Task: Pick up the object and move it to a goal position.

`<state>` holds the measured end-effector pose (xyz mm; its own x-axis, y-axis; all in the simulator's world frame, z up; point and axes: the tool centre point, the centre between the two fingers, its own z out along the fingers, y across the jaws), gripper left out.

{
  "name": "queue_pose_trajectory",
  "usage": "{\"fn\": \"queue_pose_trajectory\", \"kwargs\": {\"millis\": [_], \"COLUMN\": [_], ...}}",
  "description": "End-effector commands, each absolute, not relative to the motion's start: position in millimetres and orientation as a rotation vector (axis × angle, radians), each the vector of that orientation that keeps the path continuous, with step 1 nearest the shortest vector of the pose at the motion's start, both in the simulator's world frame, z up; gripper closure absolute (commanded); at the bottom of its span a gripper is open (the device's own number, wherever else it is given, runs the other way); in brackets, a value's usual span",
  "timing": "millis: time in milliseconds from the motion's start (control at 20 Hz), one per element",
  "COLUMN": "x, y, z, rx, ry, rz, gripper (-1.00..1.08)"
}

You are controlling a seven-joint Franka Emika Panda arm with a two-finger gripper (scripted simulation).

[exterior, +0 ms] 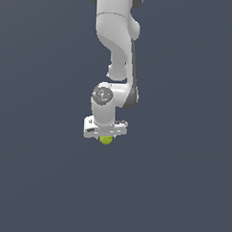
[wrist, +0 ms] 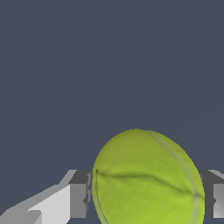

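Exterior view first: white arm [exterior: 116, 36] coming down from the top of the picture, wrist pointing straight down, pincer [exterior: 106, 138] sitting low over the plain dark grey floor [exterior: 181, 187]. Just a sliver of the yellow-green ball [exterior: 106, 140] poking out below the white pincer body, right under its middle. Narrower than the pincer body, easily. Can't really make out the fingers from this angle, too small and tucked under the hand, so no telling here how wide they stand. Ball roughly mid-picture, a touch to the exterior view's left of centre. Can't tell if it rests on the floor or hangs just clear of it.

Wrist view now: way clearer. Ball [wrist: 146, 179] filling the gap between the two grey finger pads [wrist: 78, 194], faint curved seam running across it. One pad pressed against one side of the ball, the other pad [wrist: 218, 199] up against the opposite side, no visible gap on either side. So clamped on the ball, opened only as wide as the ball itself. Nothing but flat grey floor [wrist: 109, 65] beyond it.

No containers visible in either view.
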<state>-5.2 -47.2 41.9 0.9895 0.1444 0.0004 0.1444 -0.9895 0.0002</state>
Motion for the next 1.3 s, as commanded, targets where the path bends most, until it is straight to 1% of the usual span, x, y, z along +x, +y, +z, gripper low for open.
{"fn": "queue_pose_trajectory", "kwargs": {"millis": [0,300,600,900,1250], "x": [-5.2,-5.2,-5.0,-4.6,-3.5], "y": [-46.9,-42.2,-27.6,-3.8,31.7], "z": [41.6,51.9,84.0,137.6,216.8], "rx": [3.133,3.133,3.133,3.133,3.131], "ry": [0.228,0.228,0.228,0.228,0.228], "rz": [0.0,0.0,0.0,0.0,0.0], "gripper": [1.08,1.08,1.08,1.08,1.08]}}
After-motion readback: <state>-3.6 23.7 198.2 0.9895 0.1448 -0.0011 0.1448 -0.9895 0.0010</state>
